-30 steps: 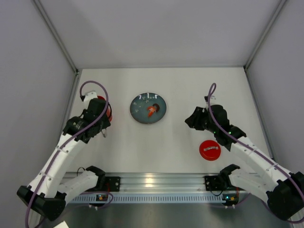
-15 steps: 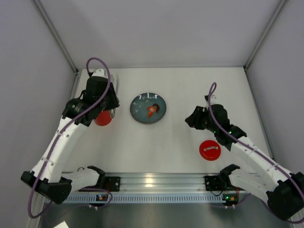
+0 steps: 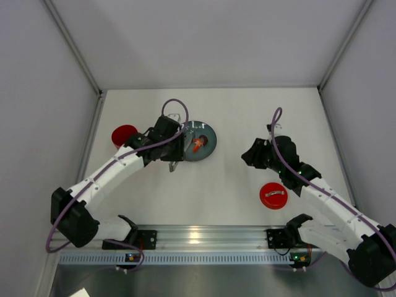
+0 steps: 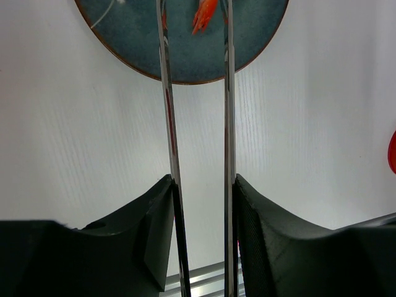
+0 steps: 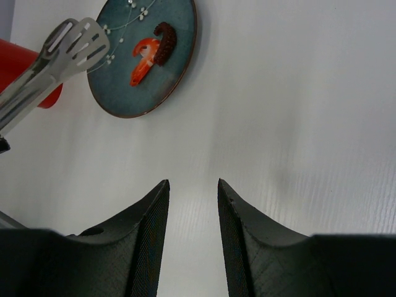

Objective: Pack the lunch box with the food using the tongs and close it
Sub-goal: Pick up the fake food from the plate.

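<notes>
1. Your left end effector (image 4: pixel 201 185) is clamped on the tongs (image 4: pixel 229 124). One finger presses on the outside of each silver arm, and the two arms run between the fingers with a narrow gap.
2. The tongs reach forward from that grip to the plate (image 3: pixel 210 150). In the right wrist view, their slotted tips sit over the plate's rim on the tub side, short of the food (image 5: pixel 151 52). You cannot tell from these views whether the tips touch the plate.
3. The food lies on the blue-grey plate, towards its middle. It is orange pieces with a dark red-brown curved bit touching them. In the left wrist view, an orange piece shows between the two tong arms at the top edge.
4. The lunch box (image 3: pixel 124 135) stands upright on the desk (image 3: pixel 216 185), left of the plate and apart from it, near the left wall. Your left arm stretches across just in front of it. What is inside it cannot be made out.
5. The lid (image 3: pixel 273 195) lies flat on the desk on the right side, grey strip up. It is well apart from the lunch box and close to your right arm.
6. Your right end effector (image 5: pixel 192 185) has its fingers apart, with only bare desk showing in the gap. It holds nothing. It sits right of the plate, facing it, and touches neither the plate nor the lid.
</notes>
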Action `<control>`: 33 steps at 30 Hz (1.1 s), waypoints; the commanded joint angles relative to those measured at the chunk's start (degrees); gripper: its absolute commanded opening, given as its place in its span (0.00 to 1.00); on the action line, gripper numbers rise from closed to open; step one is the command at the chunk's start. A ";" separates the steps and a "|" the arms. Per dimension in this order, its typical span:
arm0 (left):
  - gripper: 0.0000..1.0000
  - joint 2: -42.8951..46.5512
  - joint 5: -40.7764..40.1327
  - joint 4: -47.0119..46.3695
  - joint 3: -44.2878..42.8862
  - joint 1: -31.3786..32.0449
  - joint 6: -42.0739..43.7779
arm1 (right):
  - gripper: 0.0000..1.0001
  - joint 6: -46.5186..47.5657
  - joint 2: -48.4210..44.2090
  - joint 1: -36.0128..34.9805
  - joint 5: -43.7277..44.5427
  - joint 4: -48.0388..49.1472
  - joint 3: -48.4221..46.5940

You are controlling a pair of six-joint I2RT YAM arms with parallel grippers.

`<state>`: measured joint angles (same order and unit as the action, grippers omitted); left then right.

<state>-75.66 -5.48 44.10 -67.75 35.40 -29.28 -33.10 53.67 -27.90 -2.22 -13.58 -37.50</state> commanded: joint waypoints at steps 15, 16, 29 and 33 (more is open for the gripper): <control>0.46 -6.52 4.60 -10.61 4.47 0.55 -0.25 | 0.37 1.11 -0.85 -0.75 1.43 -0.74 -1.26; 0.46 -6.61 4.51 -10.52 4.46 0.55 -0.25 | 0.37 1.20 -0.85 -0.75 1.43 -0.74 -1.18; 0.46 -8.01 5.12 -9.82 4.90 0.64 0.19 | 0.37 1.20 -0.06 -0.75 1.34 -0.04 -1.00; 0.44 -8.28 5.12 -9.56 4.55 0.55 0.18 | 0.37 1.29 0.12 -0.75 1.25 -0.21 -1.18</control>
<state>-83.92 -0.86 36.42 -62.94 35.75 -29.78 -32.95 53.67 -27.90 -1.56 -13.78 -37.50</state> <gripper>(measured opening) 0.451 0.368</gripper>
